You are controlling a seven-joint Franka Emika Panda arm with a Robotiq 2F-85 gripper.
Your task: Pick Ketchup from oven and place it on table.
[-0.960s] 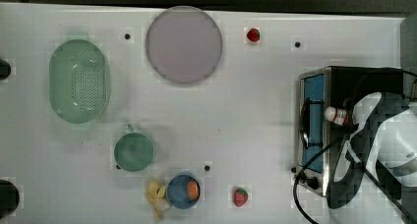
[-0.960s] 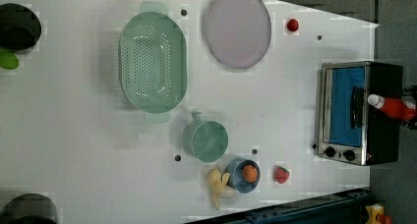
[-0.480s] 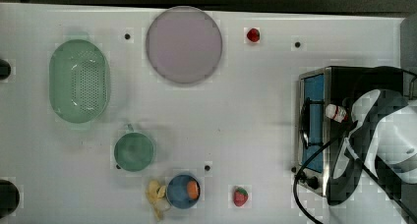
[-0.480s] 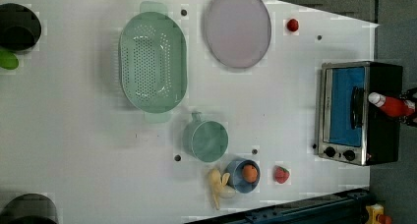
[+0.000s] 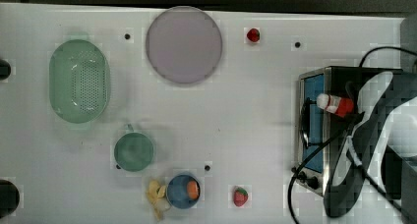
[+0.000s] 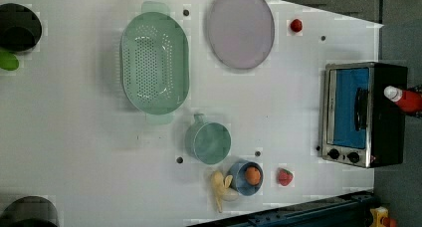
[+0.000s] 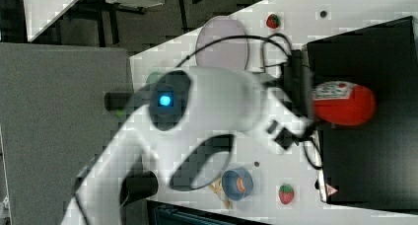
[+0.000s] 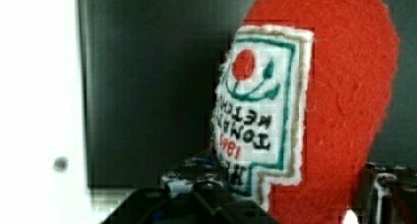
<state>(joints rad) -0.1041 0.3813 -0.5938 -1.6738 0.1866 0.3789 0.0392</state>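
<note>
White bench (image 5: 255, 116) spreads wide, oven (image 6: 366, 112) standing at the top view's right end. My jaws (image 8: 275, 199) grip the ketchup (image 8: 334, 111), clamped on its red body, label facing my wrist camera. Bottle sits over the oven's black roof, cap pointing toward the glass door. Pickup looks done, I judge; carrying across and setting down on the bench remain.

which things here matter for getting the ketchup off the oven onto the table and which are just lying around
Job: ketchup, oven, table, gripper.

Lying about: lilac plate, green colander, green cup, blue bowl, two strawberries.
</note>
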